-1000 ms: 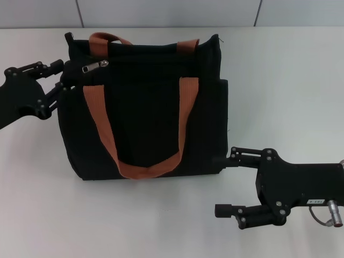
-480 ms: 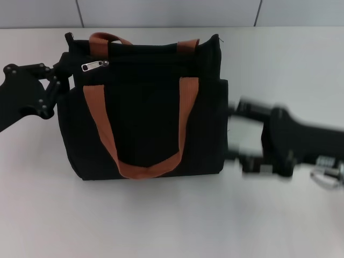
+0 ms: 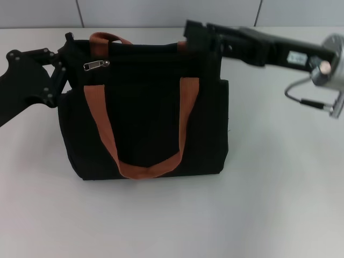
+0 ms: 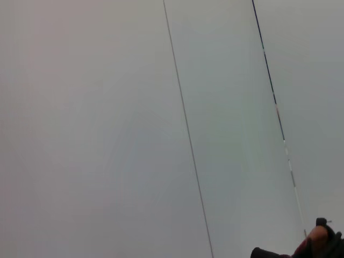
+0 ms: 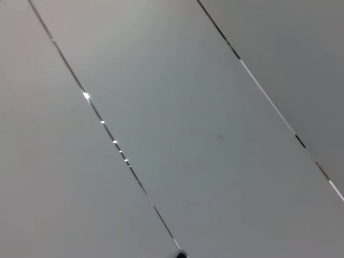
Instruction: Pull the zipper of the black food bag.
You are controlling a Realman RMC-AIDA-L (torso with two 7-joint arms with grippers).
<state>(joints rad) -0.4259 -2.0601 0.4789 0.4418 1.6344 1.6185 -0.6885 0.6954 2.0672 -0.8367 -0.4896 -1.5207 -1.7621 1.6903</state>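
Note:
The black food bag [image 3: 145, 113] stands upright in the middle of the white table in the head view, with two orange-brown strap handles [image 3: 102, 129]. The silver zipper pull [image 3: 95, 65] lies near the bag's top left on the front zip line. My left gripper [image 3: 64, 63] is closed on the bag's upper left edge, just left of the zipper pull. My right gripper [image 3: 198, 35] hovers at the bag's top right edge, reaching in from the right. A dark and orange bit [image 4: 318, 243] shows at the corner of the left wrist view.
The white table [image 3: 279, 177] extends around the bag, with a grey panelled wall [image 3: 161, 11] behind it. The right wrist view shows only grey panels [image 5: 172, 134] with seams. A cable loop [image 3: 309, 97] hangs from the right wrist.
My right arm has swung from the table in front of the bag's lower right up to the bag's top right edge. My left gripper has shifted slightly upward at the bag's left side.

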